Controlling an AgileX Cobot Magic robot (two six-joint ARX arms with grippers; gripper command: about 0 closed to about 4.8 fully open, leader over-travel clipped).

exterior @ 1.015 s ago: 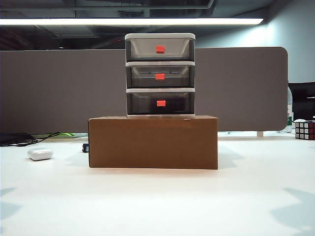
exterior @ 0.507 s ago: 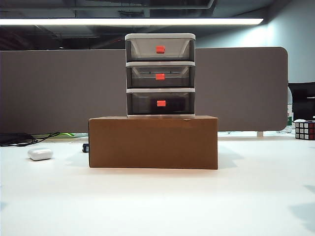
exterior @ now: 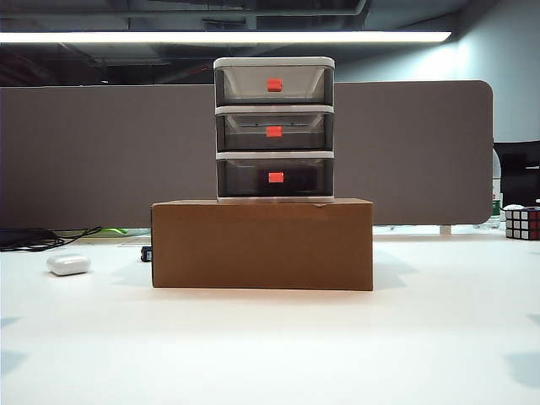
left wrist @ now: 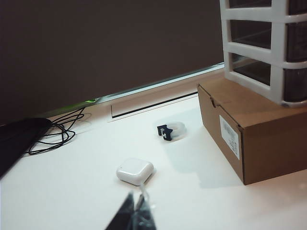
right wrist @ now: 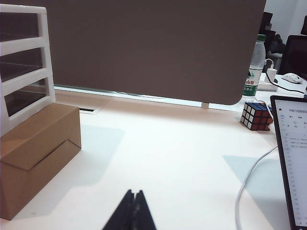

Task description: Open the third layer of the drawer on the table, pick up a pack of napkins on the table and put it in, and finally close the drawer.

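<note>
The drawer (exterior: 274, 126) stands on a brown cardboard box (exterior: 261, 245) in the middle of the table (exterior: 270, 346). All three smoky trays are pushed in. The third layer (exterior: 245, 177) is the lowest tray, with a red handle (exterior: 276, 177). The pack of napkins is out of view. Neither arm shows in the exterior view. In the left wrist view my left gripper (left wrist: 136, 199) hangs shut over the table, near a white oval case (left wrist: 135, 171), with the drawer (left wrist: 268, 52) off to one side. My right gripper (right wrist: 134, 192) is shut and empty above bare table beside the drawer (right wrist: 24, 62).
The white oval case (exterior: 68, 264) lies left of the box. A tape roll (left wrist: 171, 130) and black cables (left wrist: 53, 132) lie behind it. On the right are a Rubik's cube (exterior: 522, 223), a laptop (right wrist: 292, 158), a white cable (right wrist: 244, 187) and a bottle (right wrist: 253, 72). A grey partition backs the table.
The shadows at the table's front corners have shrunk toward the left and right edges. The drawer, box and oval case have not moved.
</note>
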